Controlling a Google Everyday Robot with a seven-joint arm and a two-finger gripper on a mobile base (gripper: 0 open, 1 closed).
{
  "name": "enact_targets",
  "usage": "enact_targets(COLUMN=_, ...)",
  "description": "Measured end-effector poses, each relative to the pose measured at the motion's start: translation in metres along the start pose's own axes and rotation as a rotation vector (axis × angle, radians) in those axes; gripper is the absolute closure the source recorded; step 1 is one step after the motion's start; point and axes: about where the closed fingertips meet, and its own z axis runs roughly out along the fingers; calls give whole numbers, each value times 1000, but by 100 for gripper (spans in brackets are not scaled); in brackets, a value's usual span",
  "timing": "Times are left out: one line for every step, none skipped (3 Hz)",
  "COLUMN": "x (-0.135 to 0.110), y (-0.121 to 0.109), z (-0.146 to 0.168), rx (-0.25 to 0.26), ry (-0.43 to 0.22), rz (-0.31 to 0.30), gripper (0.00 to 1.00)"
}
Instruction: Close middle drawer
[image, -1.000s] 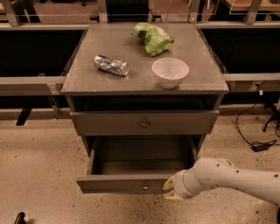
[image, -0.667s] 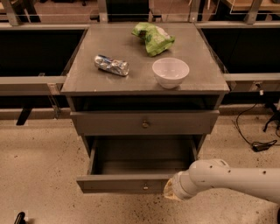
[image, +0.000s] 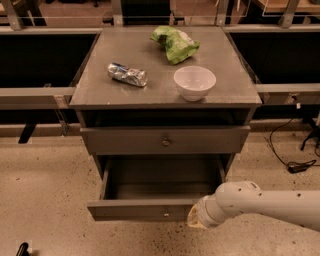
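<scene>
The claw sat at the end of the pale arm, low in front of the cabinet. It was right up against the right end of the middle drawer front and looked to be touching it. It faced away and showed only small at the wrist's left end, so whether it was wide or narrow could not be told. That placement suited a push rather than a grasp. The arm reached in from the right and met the flat panel beside the small round knob, which lay just to the claw's left and was not being held. The middle drawer stood pulled well out toward the claw, its shallow interior bare and open to view just beyond it, so the closing was judged not yet done. A straight shove away from the claw seemed the fitting move, though pushing off-centre might skew the drawer on its runners. Directly above and beyond the claw, the top drawer was shut flush. Higher up, on the cabinet's top, a white bowl stood nearest the claw's side. A crushed can lay farther left and a green bag farthest back, all well apart from the claw. Off to its right a dark cable trailed across the speckled floor.
</scene>
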Motion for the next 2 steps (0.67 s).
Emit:
enact_targets(x=6, y=-5, z=20, rx=-42, ry=-29, rz=15, gripper=100)
enact_targets(x=14, y=-9, z=34, rx=-47, ry=-33, rz=40, gripper=100)
